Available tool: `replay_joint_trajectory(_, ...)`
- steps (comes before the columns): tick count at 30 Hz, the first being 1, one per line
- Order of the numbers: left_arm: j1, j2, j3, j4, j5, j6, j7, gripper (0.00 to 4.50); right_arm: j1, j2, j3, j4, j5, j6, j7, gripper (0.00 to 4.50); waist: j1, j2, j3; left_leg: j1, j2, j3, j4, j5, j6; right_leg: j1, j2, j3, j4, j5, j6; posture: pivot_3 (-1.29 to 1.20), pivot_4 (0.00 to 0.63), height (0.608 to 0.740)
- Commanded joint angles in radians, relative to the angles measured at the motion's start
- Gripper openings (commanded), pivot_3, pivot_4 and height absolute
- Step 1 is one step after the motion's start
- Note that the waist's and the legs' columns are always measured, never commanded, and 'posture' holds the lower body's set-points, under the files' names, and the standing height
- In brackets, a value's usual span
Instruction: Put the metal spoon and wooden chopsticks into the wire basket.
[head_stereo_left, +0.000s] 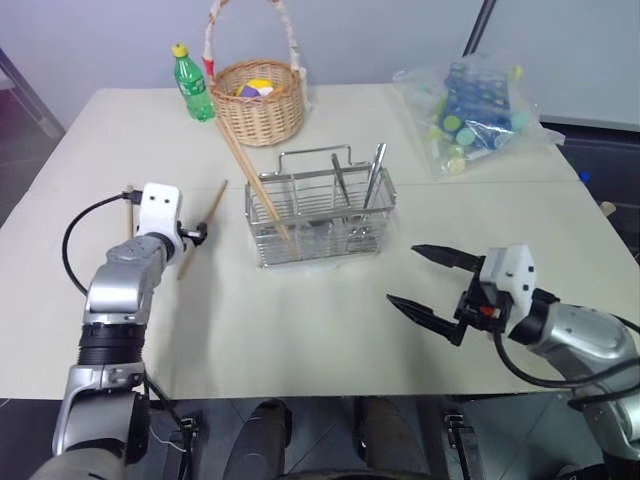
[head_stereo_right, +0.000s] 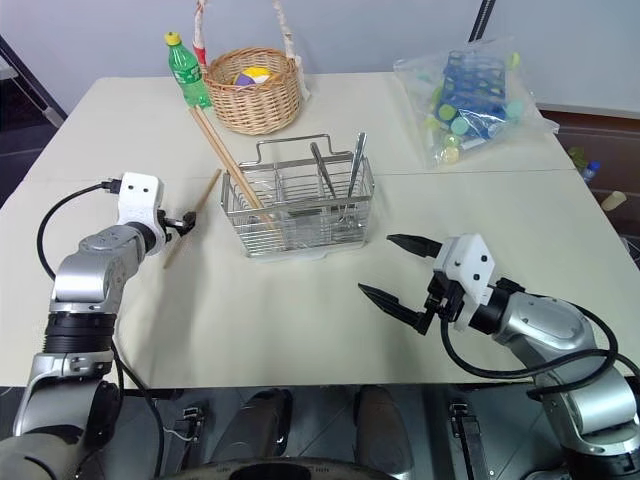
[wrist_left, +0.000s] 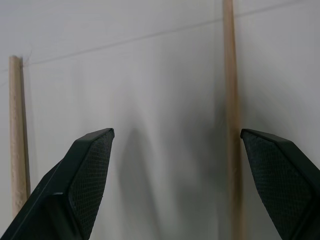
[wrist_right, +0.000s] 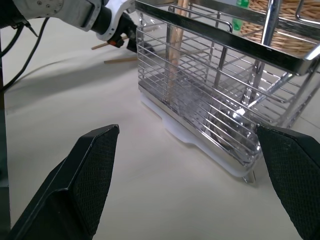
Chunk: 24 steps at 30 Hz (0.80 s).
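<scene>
Spreading across most of the head views, the cream table (head_stereo_left: 330, 330) carries everything. Near its middle stands the wire basket (head_stereo_left: 320, 215), with utensils already upright in it: two chopsticks lean out toward the upper left, and shiny metal pieces stand at its right end, one of them likely the metal spoon (head_stereo_left: 375, 175), though I cannot tell which. Behind it, at the upper middle of the frame, sit a wicker basket (head_stereo_left: 262, 105) and a green bottle (head_stereo_left: 192, 85); a clear bag of bright items (head_stereo_left: 475, 110) lies at upper right.

What matters now is on the left. A loose chopstick (head_stereo_left: 203, 228) lies flat on the table just left of the wire basket, its long axis running from lower left up to upper right. The left gripper (head_stereo_left: 200, 235) sits right at it, far nearer than the other arm. The left wrist view shows its two black fingers (wrist_left: 85, 175) spread wide, holding nothing, with one chopstick (wrist_left: 231, 100) just inside one finger and a second stick (wrist_left: 17, 130) outside the other, both running along the fingers' direction.

The right gripper (head_stereo_left: 430, 285), at the lower right of the frame, is also spread wide and empty, facing the basket.
</scene>
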<state>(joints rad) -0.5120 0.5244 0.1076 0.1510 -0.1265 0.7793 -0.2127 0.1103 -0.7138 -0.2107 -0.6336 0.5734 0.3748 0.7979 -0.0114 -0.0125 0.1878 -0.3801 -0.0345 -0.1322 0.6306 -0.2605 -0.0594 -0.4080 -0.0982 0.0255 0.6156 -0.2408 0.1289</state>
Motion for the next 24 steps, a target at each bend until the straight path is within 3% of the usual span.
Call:
replay_joint_trajectory(1, -0.027, 0.032, -0.005, 0.023, 0.024, -0.004, -0.022, 4.26, 0.031, 0.004, -0.056, -0.038, 0.007, -0.043, 0.007, 4.46, 0.0, 0.0, 0.0, 0.0, 0.0, 0.0, 0.0, 0.0, 0.0, 0.0, 0.0, 0.0, 0.0, 0.0, 0.0, 0.0, 0.15, 0.74)
replay_joint_trajectory(16, -0.056, 0.063, -0.038, 0.093, 0.049, 0.017, -0.095, 4.26, 0.109, 0.006, -0.102, -0.069, 0.015, -0.073, -0.005, 4.46, -0.002, 0.0, 0.0, 0.005, 0.0, 0.0, 0.0, 0.0, 0.0, 0.004, 0.0, 0.0, 0.001, 0.0, 0.0, 0.0, 0.15, 0.74)
replay_joint_trajectory(24, -0.113, 0.172, -0.038, 0.175, 0.056, 0.074, -0.178, 4.26, 0.086, 0.013, -0.083, -0.037, 0.002, -0.077, -0.018, 4.46, -0.007, 0.0, 0.0, 0.005, 0.0, 0.0, -0.001, 0.0, 0.0, 0.004, 0.0, 0.0, 0.002, 0.0, 0.0, 0.0, 0.15, 0.74)
